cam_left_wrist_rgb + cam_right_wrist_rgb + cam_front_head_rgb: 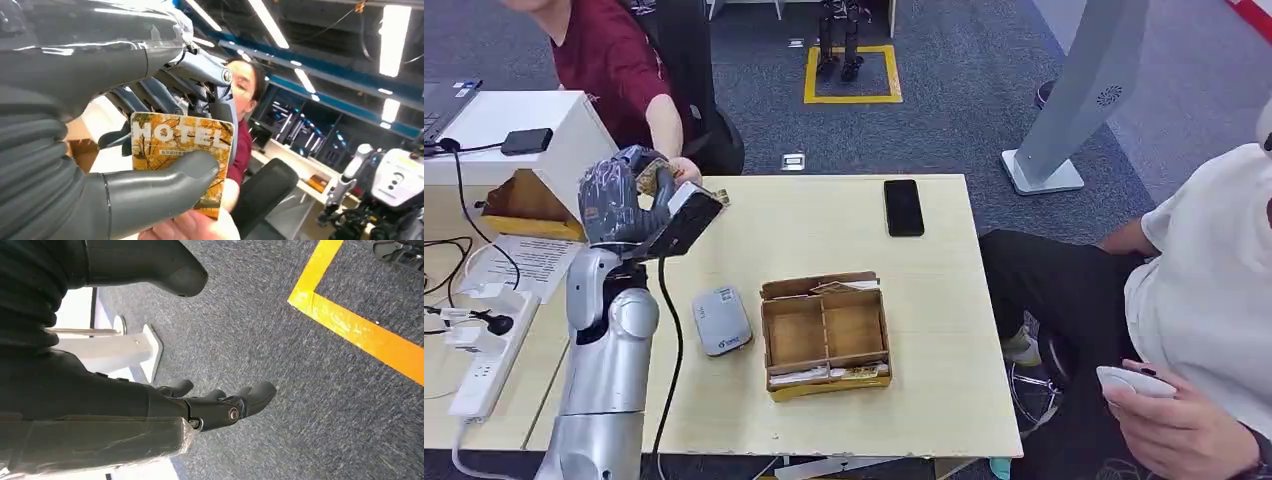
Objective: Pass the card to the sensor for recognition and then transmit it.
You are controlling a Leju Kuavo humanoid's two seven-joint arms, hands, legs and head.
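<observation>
Already lifted clear of the table (924, 300), the left hand (629, 195) holds the card (180, 155) pinched between its thick thumb and the darker fingers behind it, the printed face with the word HOTEL turned toward the wrist camera and the long edge running roughly level with that lettering. A person in a dark red shirt (609, 60) sits just beyond the far left corner of the table, and that person's hand (192, 225) reaches up under the card's lower edge, touching or nearly touching it. So the card lies right in the left hand's own grasp, and the receiver's hand is just beside it; the handover looks like the step in hand. The right hand (220, 402) hangs low over the grey carpet with its fingers loosely apart and holds nothing, well away from the card. On the table, the small white sensor (721, 320) sits below and to the right of the raised hand, with a cardboard box (826, 330) of compartments beside it and a black phone (903, 207) farther off. A dark cable (674, 340) trails from the wrist past the sensor. Nothing stands between card and receiver. A second seated person (1204, 300) at the right holds a small white device.
</observation>
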